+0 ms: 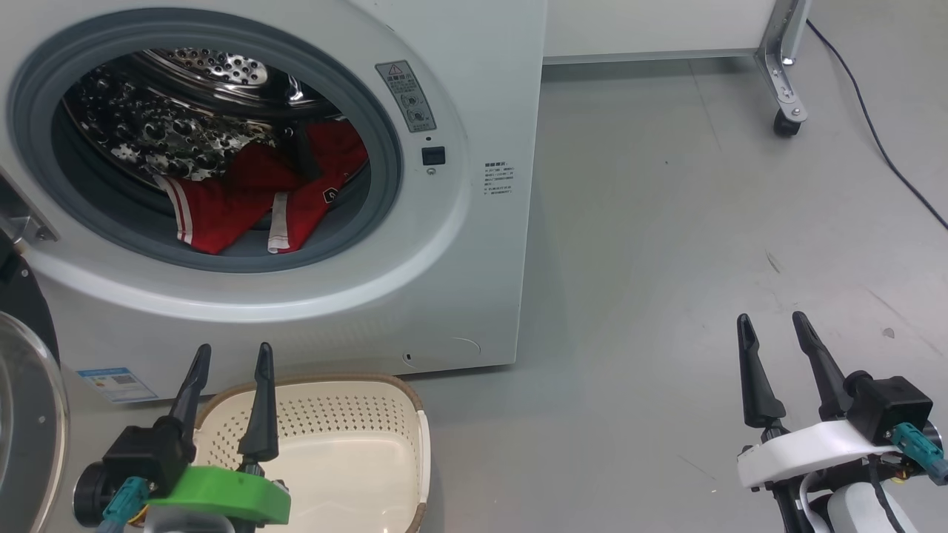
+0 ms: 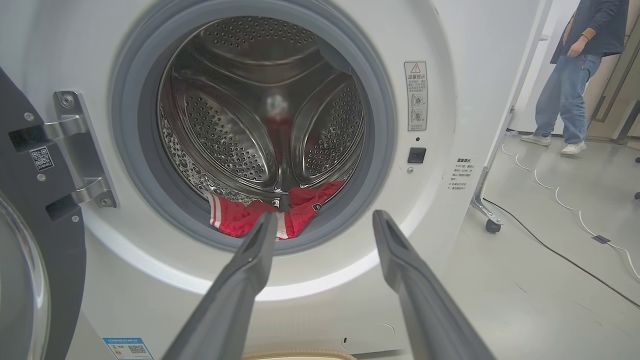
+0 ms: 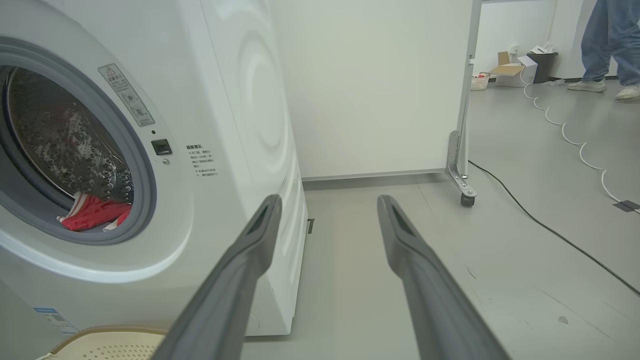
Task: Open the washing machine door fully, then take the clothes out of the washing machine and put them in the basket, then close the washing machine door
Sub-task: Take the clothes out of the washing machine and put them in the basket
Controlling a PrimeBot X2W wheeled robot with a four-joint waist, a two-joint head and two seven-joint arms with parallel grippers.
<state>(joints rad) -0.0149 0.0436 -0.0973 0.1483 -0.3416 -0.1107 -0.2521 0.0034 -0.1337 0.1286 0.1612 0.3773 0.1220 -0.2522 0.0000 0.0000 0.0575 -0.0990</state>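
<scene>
Head view: the red clothes (image 1: 244,200) lie at 6 o'clock in the washing machine (image 1: 481,244) drum, and the door (image 1: 29,429) stands open. By the basket (image 1: 355,451), the left gripper (image 1: 234,349) is spread and empty, as is the right gripper (image 1: 772,318). The warning sticker (image 1: 406,95) at 2 o'clock is unreadable.

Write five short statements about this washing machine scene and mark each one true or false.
1. The washing machine door stands open. True.
2. The clothes lie in the basket. False: they lie in the drum of the washing machine; no red shows in the basket.
3. The left gripper and the right gripper are both open and hold nothing. True.
4. The basket stands beside the right gripper. False: it stands on the floor before the washing machine, by the left gripper.
5. A person stands in the background. True.
</scene>
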